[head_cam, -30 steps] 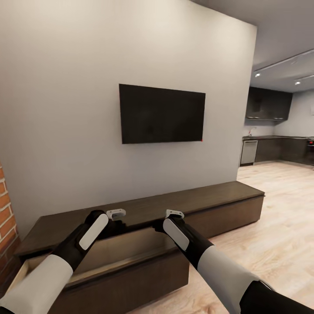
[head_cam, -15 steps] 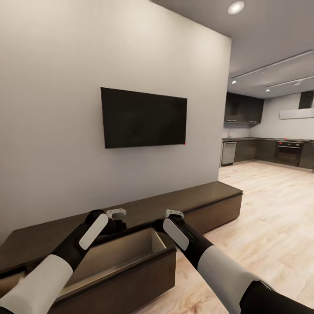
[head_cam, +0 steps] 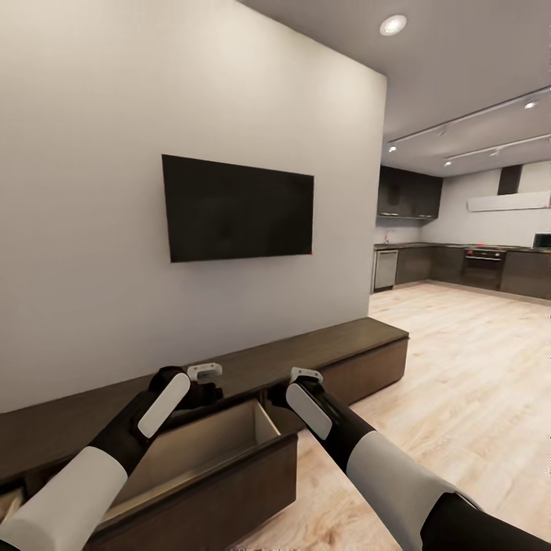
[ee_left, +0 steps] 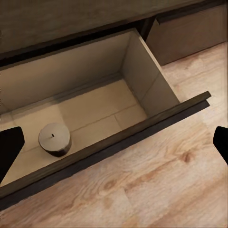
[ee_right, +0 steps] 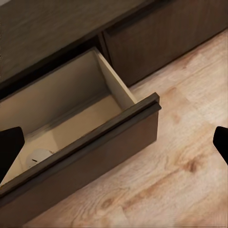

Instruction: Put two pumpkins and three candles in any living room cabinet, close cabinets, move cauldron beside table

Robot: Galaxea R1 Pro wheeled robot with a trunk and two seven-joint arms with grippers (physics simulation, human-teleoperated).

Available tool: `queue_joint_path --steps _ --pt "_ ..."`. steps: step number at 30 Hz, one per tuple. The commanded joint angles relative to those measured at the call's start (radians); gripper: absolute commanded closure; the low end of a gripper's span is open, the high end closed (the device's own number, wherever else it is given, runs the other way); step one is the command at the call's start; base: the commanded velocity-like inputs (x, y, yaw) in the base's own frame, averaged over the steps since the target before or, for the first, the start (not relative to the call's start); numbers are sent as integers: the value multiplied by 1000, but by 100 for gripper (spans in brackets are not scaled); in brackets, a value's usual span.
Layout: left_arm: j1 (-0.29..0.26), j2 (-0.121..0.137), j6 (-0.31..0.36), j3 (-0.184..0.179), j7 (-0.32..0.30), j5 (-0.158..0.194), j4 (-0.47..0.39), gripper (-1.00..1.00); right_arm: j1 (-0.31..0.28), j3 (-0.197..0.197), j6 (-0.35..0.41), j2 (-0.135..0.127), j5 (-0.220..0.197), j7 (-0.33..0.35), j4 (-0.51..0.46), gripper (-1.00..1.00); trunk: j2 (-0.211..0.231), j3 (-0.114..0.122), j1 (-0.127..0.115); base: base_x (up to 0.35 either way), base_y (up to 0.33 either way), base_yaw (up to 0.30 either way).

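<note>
The long dark-brown cabinet [head_cam: 337, 348] runs along the white wall, with one drawer [head_cam: 207, 448] pulled out below my arms. One grey-brown candle [ee_left: 54, 138] stands on the tan drawer floor near the front panel; it shows again, paler, as the candle [ee_right: 38, 156] in the right wrist view. My left gripper [head_cam: 205, 373] hangs above the open drawer and my right gripper [head_cam: 304, 375] above its right end. Both are open, with dark fingertips [ee_left: 9, 147] set wide apart and nothing between them. Pumpkins, cauldron and table are out of view.
A black TV [head_cam: 237, 207] hangs on the wall above the cabinet. Light wood floor [head_cam: 459, 367] stretches to the right toward a dark kitchen [head_cam: 459, 268] at the back. The drawer's front panel [ee_right: 95, 152] juts out over the floor.
The whole head view has swung to the right: cabinet and TV slid left in the picture and more of the kitchen shows. Both arms keep the same pose.
</note>
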Motion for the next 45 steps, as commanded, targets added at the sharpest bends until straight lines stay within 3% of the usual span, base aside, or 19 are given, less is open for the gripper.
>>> queue_joint_path --steps 1,16,33,45 --pt "-1 1 0 -3 10 10 -2 -100 -1 2 2 0 -5 -7 -1 -100 -1 -1 0 -217 0 -2" --pt "1 2 -1 -2 11 12 -4 -100 -1 2 2 0 -6 -7 -1 -100 -1 0 0 -172 0 -37" --pt "1 1 -1 -2 9 12 -5 -100 -1 1 2 0 -6 -7 0 -100 -1 11 0 -181 62 -257" --pt "1 0 -1 -2 9 12 -9 -100 -1 1 2 0 -6 -7 0 -100 13 26 -8 -35 16 -271"
